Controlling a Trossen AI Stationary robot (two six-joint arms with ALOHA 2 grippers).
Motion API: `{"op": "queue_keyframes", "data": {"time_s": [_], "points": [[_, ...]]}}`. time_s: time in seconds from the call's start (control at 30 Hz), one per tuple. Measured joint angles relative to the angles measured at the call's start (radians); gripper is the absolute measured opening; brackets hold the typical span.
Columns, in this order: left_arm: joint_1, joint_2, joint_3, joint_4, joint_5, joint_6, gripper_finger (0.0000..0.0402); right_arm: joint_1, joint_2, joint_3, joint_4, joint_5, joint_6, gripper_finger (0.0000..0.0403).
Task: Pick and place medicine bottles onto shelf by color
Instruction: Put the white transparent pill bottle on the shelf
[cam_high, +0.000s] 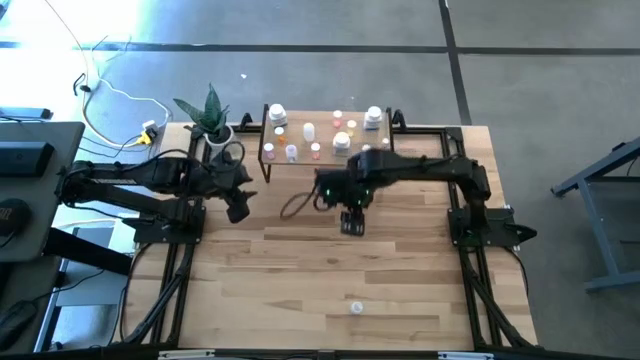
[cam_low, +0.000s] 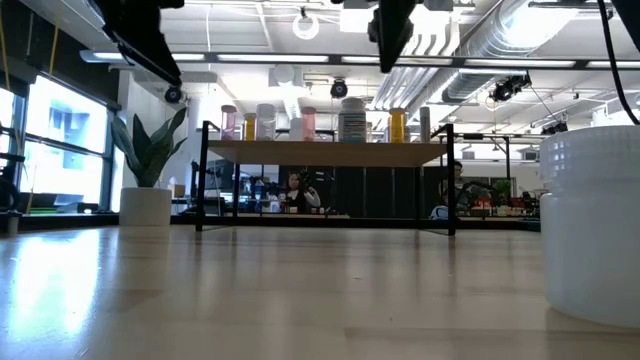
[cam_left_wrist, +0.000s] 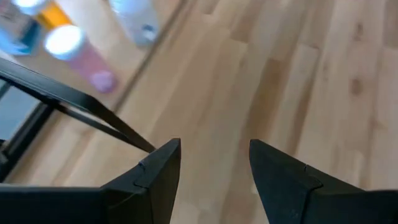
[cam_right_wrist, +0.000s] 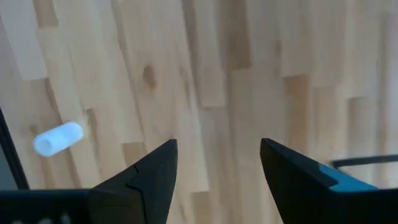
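Near the desk's far edge stands the shelf (cam_high: 325, 150), carrying the medicine bottles (cam_high: 341, 142) (white, clear and orange-pink). One white bottle (cam_high: 356, 307) lies apart toward the desk's (cam_high: 300, 280) near edge. The right end effector (cam_high: 352, 224) hangs over bare wood in front of the shelf, fingers parted and empty. The left end effector (cam_high: 238, 210) moves beside the shelf's left end, also parted and empty.

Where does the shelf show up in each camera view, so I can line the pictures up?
High view: shelf at the table's far edge, right of the potted plant.
Low view: centre, far across the table; potted plant to its left.
Left wrist view: one corner, beyond the fingers.
Right wrist view: only a black leg, at the right edge.
Shared landmark: the potted plant.
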Motion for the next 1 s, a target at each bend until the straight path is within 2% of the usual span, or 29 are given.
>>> {"op": "queue_keyframes", "data": {"time_s": [0.37, 0.8, 1.0], "points": [[-0.234, 0.0, 0.0, -0.043, 0.012, -0.142, 0.018, 0.204, 0.0, -0.164, 0.098, -0.02, 0.238, 0.022], [-0.433, 0.0, 0.0, -0.043, -0.002, -0.296, 0.018, 0.396, 0.001, -0.183, 0.156, -0.02, 0.467, 0.022], [-0.497, 0.0, 0.0, -0.043, -0.029, -0.363, 0.018, 0.473, 0.023, -0.183, 0.253, 0.025, 0.557, 0.022]]}}
